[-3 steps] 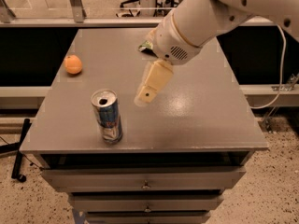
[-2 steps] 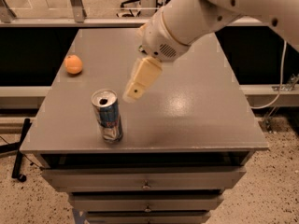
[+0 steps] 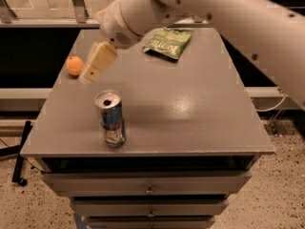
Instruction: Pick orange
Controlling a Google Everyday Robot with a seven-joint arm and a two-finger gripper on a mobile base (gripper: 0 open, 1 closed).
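- Camera view: small round orange fruit resting near far-left edge of grey metal table.
- Cream two-finger gripper tilted, just right of the fruit, above the tabletop; open or closed: cannot tell.
- Blue-silver opened drink can upright near front; green chip bag at back.

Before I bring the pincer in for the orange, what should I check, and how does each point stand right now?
1. Orange in view and unblocked: ok. The orange lies on the table at its left side.
2. Pincer lined up on it: not ok. The pincer hangs just to the orange's right, beside it rather than around it.
3. Orange held: not ok. It rests on the table.
4. Can out of the way: ok. The can stands upright nearer the front, apart from both.
5. Chip bag out of the way: ok. The chip bag lies at the back.
6. Edge margin: not ok. The orange is close to the left edge, so a nudge might roll it off.
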